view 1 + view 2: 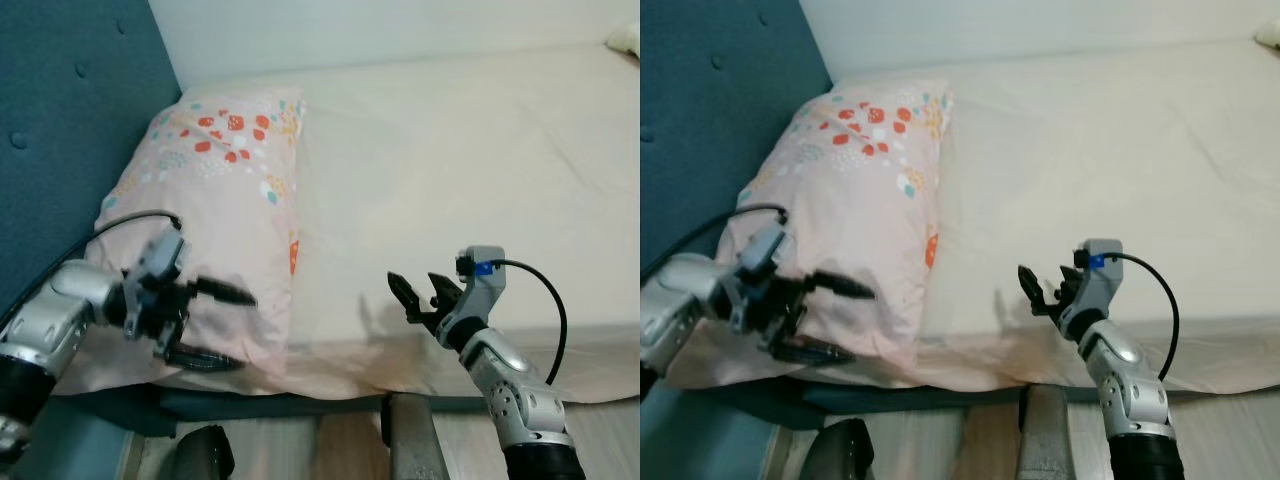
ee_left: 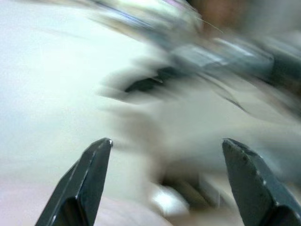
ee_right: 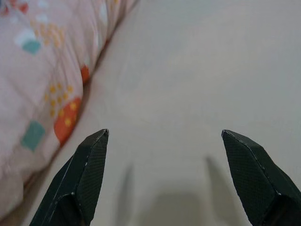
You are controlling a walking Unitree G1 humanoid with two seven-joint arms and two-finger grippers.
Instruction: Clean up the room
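Observation:
A pink pillow (image 1: 225, 210) with red, teal and yellow spots lies at the head of the bed, against the blue headboard (image 1: 70, 120). My left gripper (image 1: 222, 325) hovers at the pillow's near corner, open, both fingers over the pillow, blurred. My right gripper (image 1: 420, 292) is open over the cream sheet (image 1: 450, 170) near the bed's front edge, to the right of the pillow, holding nothing. In the right wrist view the pillow (image 3: 42, 70) lies beside the sheet ahead of the fingers (image 3: 84, 174). The left wrist view is smeared by motion.
The bed's front edge (image 1: 400, 380) runs across the bottom, with wooden floor (image 1: 340, 440) and my dark lower body below it. A pale cushion corner (image 1: 625, 38) peeks in at the far right. The white wall (image 1: 380, 30) stands behind the bed.

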